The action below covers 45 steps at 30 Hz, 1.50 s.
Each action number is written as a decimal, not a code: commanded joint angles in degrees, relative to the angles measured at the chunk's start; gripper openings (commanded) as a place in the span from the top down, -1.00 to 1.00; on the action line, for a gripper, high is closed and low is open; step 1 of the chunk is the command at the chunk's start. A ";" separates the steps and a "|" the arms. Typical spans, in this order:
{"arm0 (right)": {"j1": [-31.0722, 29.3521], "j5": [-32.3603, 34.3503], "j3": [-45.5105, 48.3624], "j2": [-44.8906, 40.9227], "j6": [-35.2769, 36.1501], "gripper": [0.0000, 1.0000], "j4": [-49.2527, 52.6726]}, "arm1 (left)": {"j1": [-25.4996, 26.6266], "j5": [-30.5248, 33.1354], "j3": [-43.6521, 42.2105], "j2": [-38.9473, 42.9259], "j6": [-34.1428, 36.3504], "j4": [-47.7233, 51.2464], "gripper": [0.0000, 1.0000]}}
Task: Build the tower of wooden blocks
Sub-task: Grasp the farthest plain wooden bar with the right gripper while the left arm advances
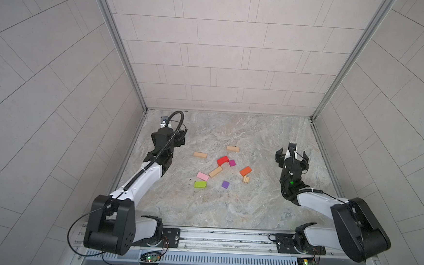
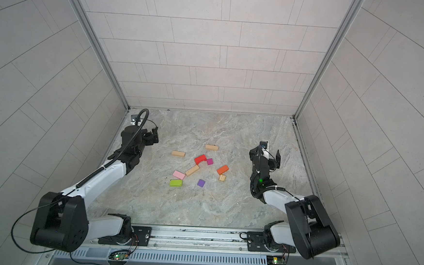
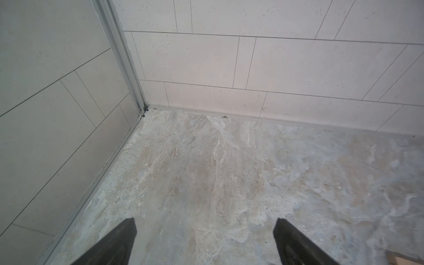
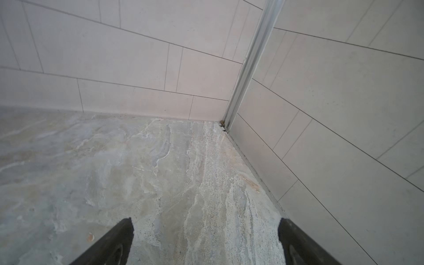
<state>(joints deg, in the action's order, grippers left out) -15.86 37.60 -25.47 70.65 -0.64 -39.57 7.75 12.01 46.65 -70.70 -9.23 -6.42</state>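
Lying scattered, light stiff wood blocks (image 1: 215, 172) seem pinchable across narrow sides; left gripper (image 3: 205, 226), right gripper (image 4: 205, 226) spread, empty

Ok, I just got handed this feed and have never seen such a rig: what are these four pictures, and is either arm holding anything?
Two robot arms stand at the near edge of a marbled table. The two wide pictures come from one overhead camera pair. The other two come from wrist cameras, looking past the claw tips toward the far corners. The left claw and the right claw are open and empty. Mid-table lie loose blocks, none stacked: three tan bars, a small tan block, a red arch, a magenta cube, a purple cube, an orange block, a pink block and a lime green block.
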 commanded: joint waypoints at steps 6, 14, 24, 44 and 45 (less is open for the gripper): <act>-0.24 -4.89 -17.15 -6.87 -25.93 -0.99 50.82 | 0.68 -11.18 9.00 3.13 -10.68 33.36 -1.00; -1.02 -25.22 -26.45 -4.54 -31.09 -0.99 67.44 | 1.34 -23.83 8.08 2.57 -10.68 38.98 -1.00; -3.63 -33.52 -37.49 2.55 -26.67 -0.99 81.76 | 2.65 -33.48 6.99 4.07 -10.39 38.04 -1.00; -13.33 -32.53 -55.82 21.43 -39.95 -0.99 88.57 | 4.64 -36.07 4.24 10.26 -10.10 36.52 -1.00; -13.49 -33.51 -56.44 22.87 -39.71 -0.99 88.32 | 4.62 -37.27 4.63 9.53 -10.10 36.63 -1.00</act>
<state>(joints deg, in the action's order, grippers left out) -28.64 7.20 -79.57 91.46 -38.13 46.00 12.19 -23.29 51.18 -60.55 -19.31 30.57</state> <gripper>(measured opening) 0.995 0.999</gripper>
